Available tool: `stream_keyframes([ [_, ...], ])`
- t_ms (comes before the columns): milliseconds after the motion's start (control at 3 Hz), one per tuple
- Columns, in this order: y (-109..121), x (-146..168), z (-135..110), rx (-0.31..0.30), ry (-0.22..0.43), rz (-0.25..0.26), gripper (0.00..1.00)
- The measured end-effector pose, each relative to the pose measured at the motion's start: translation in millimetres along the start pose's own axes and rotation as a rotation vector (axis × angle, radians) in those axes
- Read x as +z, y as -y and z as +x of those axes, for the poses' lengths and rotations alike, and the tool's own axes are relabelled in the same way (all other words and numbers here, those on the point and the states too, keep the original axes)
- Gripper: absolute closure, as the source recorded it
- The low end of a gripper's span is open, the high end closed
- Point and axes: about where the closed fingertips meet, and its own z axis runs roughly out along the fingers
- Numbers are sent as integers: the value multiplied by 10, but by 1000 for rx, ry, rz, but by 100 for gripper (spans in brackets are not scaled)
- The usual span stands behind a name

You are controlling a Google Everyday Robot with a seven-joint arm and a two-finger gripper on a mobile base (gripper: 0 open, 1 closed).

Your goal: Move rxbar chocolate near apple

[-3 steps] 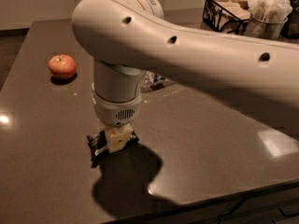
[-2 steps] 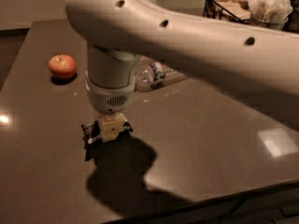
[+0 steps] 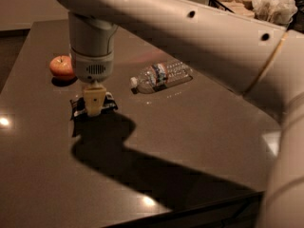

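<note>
On the dark, glossy desk [image 3: 199, 141], well right of where my jaws hang low over its left part, a clear plastic water bottle [image 3: 161, 76] lies on its side, cap pointing left, while a wire basket [image 3: 227, 3] and crumpled white paper [image 3: 274, 6] sit at the far right corner.

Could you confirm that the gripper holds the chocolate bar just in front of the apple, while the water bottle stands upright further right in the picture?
Not quite: the camera view shows the water bottle lying on its side on the table, not standing upright. The rest holds: the gripper holds the rxbar chocolate just in front of the apple, with the bottle further right.
</note>
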Motion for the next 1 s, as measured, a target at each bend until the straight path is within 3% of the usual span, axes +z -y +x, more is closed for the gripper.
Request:
stream_keyframes([
  [667, 674, 53, 151, 65, -1, 32, 100],
  [1000, 886, 121, 165, 93, 7, 40, 100],
])
